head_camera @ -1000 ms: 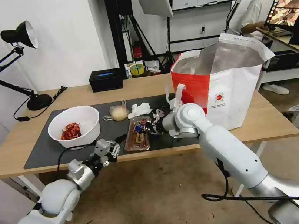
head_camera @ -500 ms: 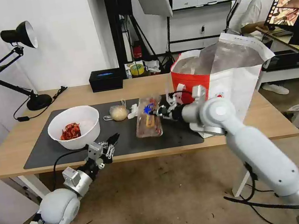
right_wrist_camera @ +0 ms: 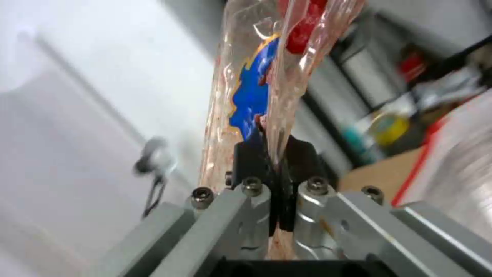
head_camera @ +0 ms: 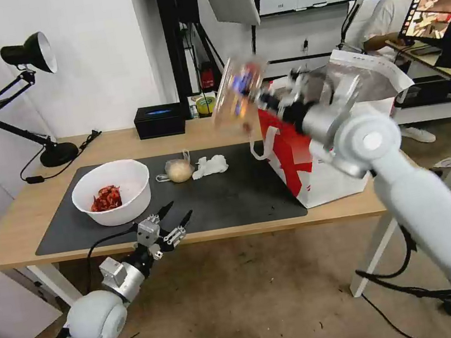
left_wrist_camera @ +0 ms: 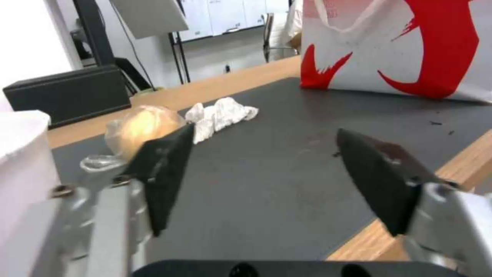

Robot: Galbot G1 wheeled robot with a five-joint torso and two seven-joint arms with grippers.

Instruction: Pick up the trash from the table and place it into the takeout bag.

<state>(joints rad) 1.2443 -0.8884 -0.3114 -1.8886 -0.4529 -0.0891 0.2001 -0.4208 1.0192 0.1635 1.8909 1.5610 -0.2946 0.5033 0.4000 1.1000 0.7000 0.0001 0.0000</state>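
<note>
Transfer step: the right gripper (head_camera: 264,97), clamped on the clamshell tray (head_camera: 237,92), holds it aloft beside the takeout bag (head_camera: 339,135) rim. Next: carry over the opening, then release. Left gripper (head_camera: 175,217) idles, spread wide, at the table (head_camera: 28,210) edge.

The left gripper (left_wrist_camera: 261,181) hangs over the dark mat (left_wrist_camera: 287,154) at the desk (left_wrist_camera: 359,246) edge, black fingers (left_wrist_camera: 164,173) spread wide, facing the bagged beige lump (left_wrist_camera: 141,125), crumpled tissue (left_wrist_camera: 220,115), black box (left_wrist_camera: 67,94) and takeout bag (left_wrist_camera: 399,46).
</note>
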